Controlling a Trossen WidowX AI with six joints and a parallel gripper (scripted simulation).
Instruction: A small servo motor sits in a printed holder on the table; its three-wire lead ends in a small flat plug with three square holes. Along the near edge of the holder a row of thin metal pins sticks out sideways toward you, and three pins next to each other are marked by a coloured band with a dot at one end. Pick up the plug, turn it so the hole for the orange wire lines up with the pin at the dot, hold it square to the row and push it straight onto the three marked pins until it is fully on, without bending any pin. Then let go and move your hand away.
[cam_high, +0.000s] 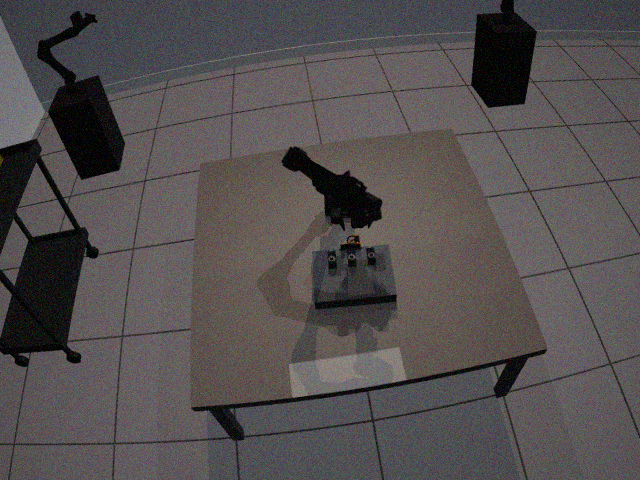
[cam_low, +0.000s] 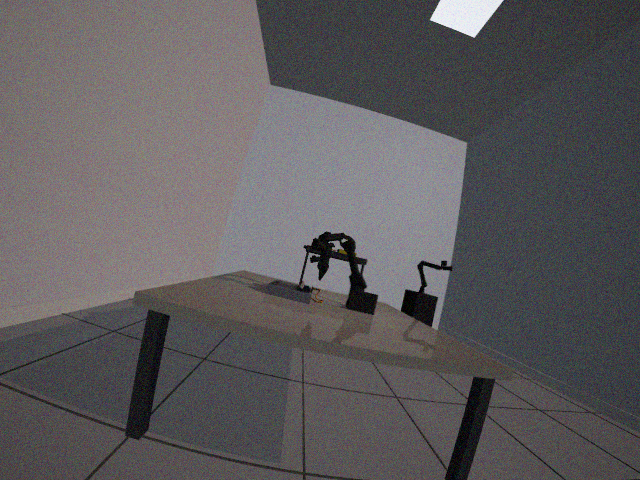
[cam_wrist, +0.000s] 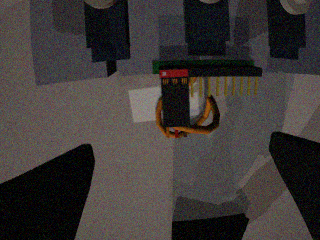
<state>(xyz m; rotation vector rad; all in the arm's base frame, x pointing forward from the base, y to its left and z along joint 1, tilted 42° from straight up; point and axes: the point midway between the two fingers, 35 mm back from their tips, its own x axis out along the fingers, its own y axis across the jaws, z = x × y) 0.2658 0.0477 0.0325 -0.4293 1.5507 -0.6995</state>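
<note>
The black plug (cam_wrist: 176, 105) sits square against the row at its left end, directly below the red band (cam_wrist: 177, 73) with a pale dot at its left end. Its lead (cam_wrist: 215, 117) loops out from the plug's near end. The bare pins (cam_wrist: 233, 86) to its right look straight and evenly spaced. Whether the plug is fully on cannot be told exactly. My gripper (cam_wrist: 186, 148) (cam_high: 356, 226) (cam_low: 321, 279) is wide open and empty, its fingers on both sides and back from the plug, above the table.
The holder block (cam_high: 356, 284) (cam_low: 286, 290) carries several dark upright parts, among them one (cam_high: 371, 256) near its right side. A pale sheet (cam_high: 346, 374) lies at the table's edge. A wheeled cart (cam_high: 43, 289) stands left of the table (cam_high: 439, 206).
</note>
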